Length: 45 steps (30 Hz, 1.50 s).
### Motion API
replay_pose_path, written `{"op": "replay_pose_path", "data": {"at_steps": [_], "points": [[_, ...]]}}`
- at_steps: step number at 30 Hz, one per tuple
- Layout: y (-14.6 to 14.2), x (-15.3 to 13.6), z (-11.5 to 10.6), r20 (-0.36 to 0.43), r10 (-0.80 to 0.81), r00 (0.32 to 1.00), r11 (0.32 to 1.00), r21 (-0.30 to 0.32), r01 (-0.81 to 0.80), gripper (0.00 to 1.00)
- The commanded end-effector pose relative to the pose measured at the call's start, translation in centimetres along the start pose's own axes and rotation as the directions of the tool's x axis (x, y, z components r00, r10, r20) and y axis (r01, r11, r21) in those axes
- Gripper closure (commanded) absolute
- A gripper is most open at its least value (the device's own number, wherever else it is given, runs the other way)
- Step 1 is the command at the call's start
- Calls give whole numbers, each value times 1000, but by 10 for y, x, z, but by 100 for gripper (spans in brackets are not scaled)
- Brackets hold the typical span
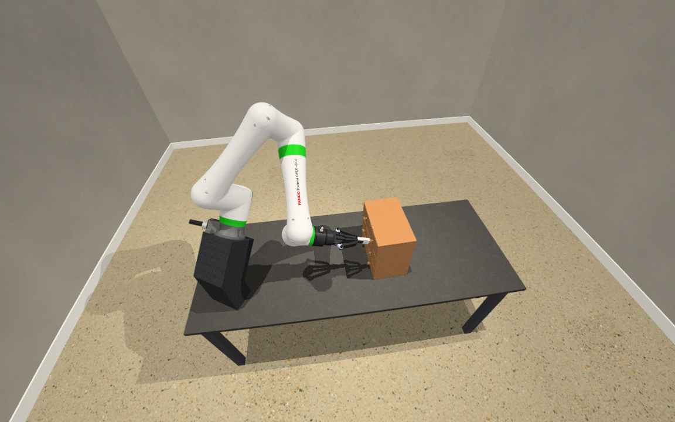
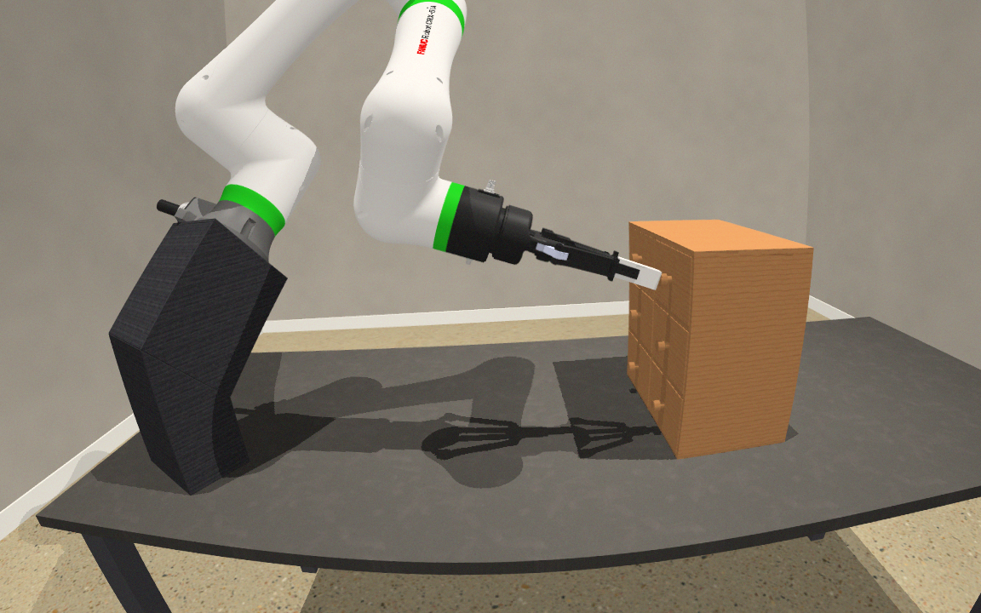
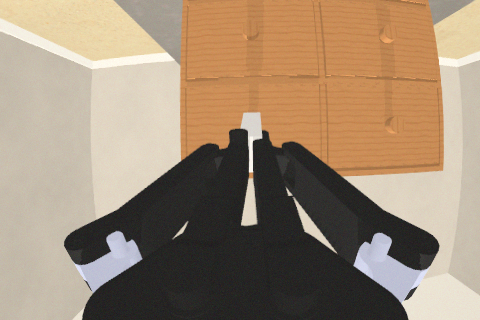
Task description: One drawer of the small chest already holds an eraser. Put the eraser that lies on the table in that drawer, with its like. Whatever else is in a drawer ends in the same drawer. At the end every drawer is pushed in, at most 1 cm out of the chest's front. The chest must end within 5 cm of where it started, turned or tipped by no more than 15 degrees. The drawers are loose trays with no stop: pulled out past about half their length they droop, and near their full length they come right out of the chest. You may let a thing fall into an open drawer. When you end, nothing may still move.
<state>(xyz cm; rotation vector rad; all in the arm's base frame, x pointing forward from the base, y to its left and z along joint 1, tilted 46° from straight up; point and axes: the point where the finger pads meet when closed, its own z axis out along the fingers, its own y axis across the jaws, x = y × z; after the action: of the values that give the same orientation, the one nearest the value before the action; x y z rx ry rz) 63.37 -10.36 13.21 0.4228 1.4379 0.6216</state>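
Observation:
My gripper (image 1: pixel 364 240) (image 2: pixel 640 274) (image 3: pixel 252 126) is shut, its white fingertip pads together, and nothing shows held between them. The tips are at the knob (image 2: pixel 665 278) of the near-side top drawer, seen from the exterior view; whether they touch it I cannot tell. In the wrist view they hide that knob. The orange wooden chest (image 1: pixel 389 223) (image 2: pixel 745 342) (image 3: pixel 321 60) stands upright, with several drawers in two columns. The visible drawer fronts look pushed in. The other top knob (image 3: pixel 392 125) is free. No eraser is in sight; the drawers' insides are hidden.
The chest stands on the dark table (image 1: pixel 460 262) (image 2: pixel 479 525), with the arm's black pedestal (image 1: pixel 222 270) (image 2: pixel 189 365) at the left end. A small dark thing (image 2: pixel 632 391), too small to identify, shows by the chest's front foot.

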Motion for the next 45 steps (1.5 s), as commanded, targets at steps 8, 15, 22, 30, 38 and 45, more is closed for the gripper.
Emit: {"op": "replay_pose_path", "data": {"at_steps": [8,15,22,30,38,45], "points": [[0,10,-28,0,0,1000,1000,0,0,100],[0,17,-46,0,0,1000,1000,0,0,100],[0,17,-51,0,0,1000,1000,0,0,100],[0,16,-89,0,0,1000,1000,0,0,100],[0,15,-100,0,0,1000,1000,0,0,100],[0,15,-101,-6,0,1000,1000,-1,0,100]]}}
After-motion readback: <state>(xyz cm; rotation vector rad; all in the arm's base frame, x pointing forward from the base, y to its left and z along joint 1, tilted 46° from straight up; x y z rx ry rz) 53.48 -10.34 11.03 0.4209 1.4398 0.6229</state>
